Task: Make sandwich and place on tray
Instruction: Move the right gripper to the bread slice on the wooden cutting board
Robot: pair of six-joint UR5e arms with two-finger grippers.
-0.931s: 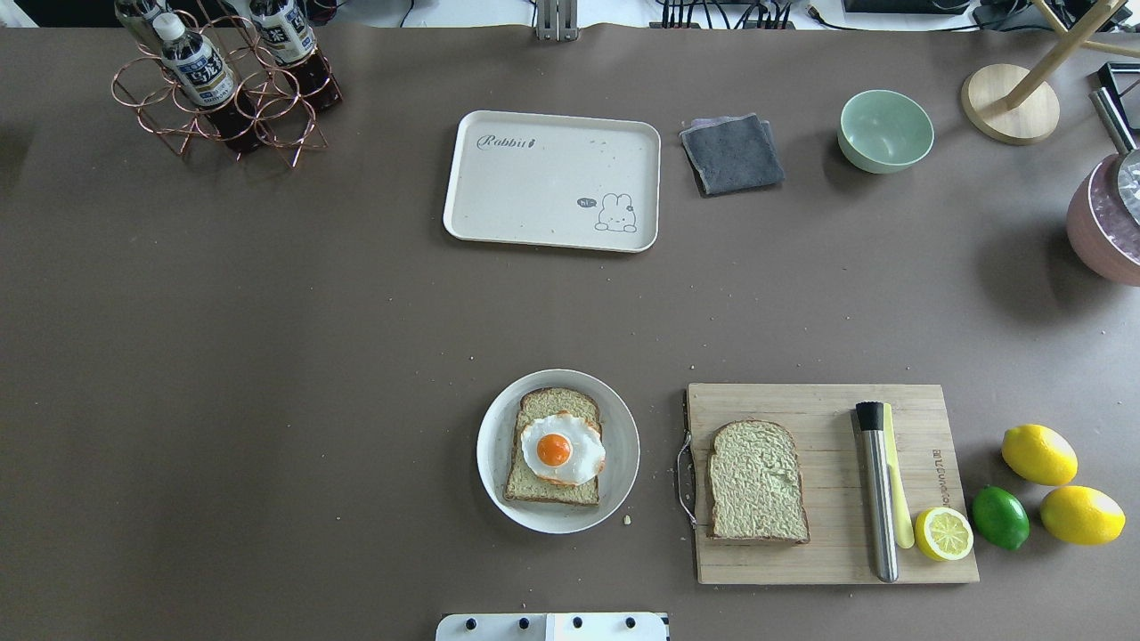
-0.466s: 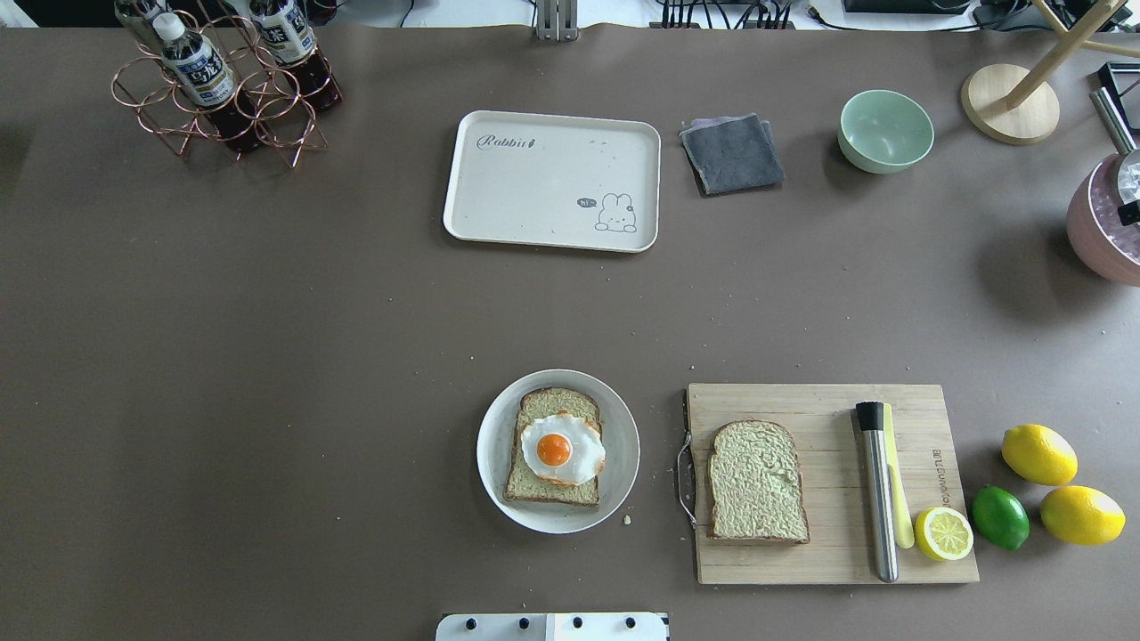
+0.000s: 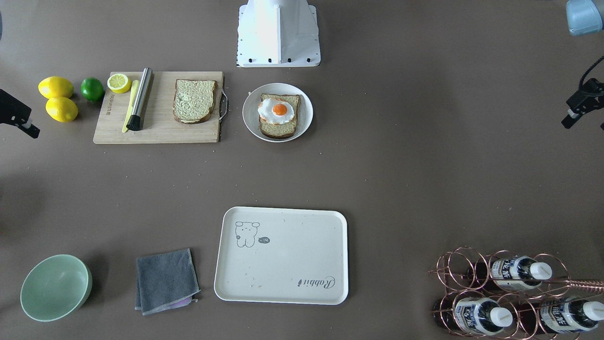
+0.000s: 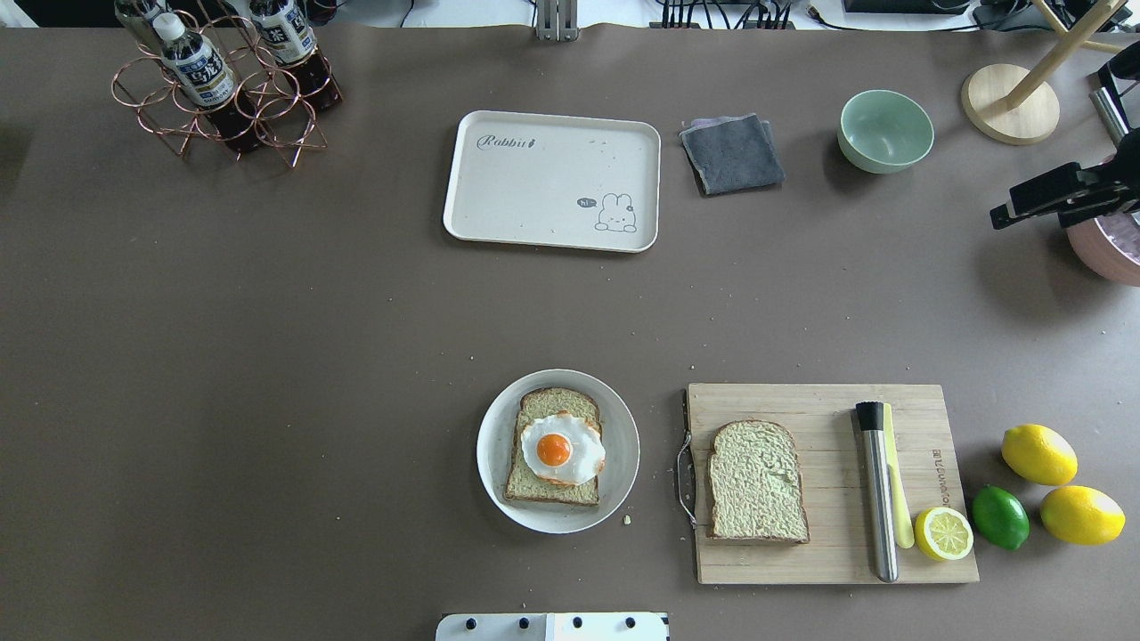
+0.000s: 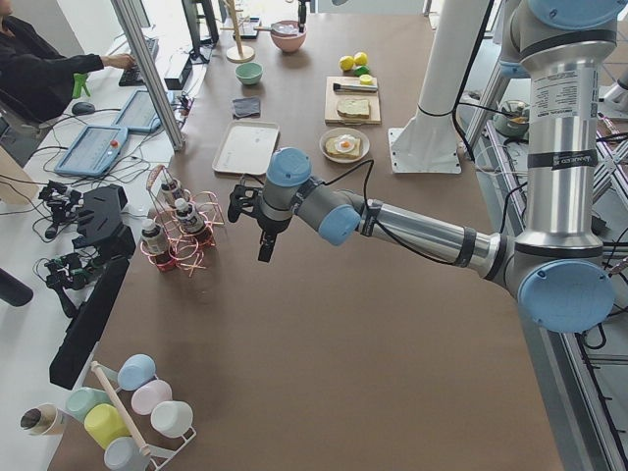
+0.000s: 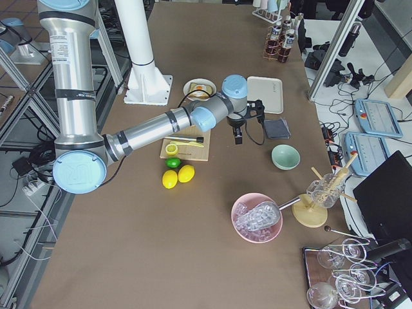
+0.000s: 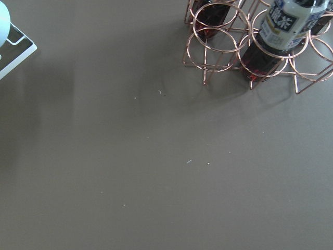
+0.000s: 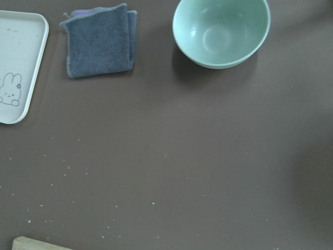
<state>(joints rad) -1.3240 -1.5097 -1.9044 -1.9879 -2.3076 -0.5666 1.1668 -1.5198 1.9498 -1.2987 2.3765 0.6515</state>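
Stack not done; right gripper (image 4: 999, 217) & left gripper (image 3: 566, 123) hover at table edges, jaws wide open; nxt: right lifts bread slice (image 4: 757, 481) off cutting board (image 4: 833, 552), caps egg (image 4: 561, 448).

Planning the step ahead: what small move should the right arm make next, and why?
Probably bring the right gripper toward the bare bread slice on the cutting board: the egg on the plate has no slice over it, and that gripper hovers nearest.

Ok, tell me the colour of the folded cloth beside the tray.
Dark grey cloth, clearest in the right wrist-mounted view.
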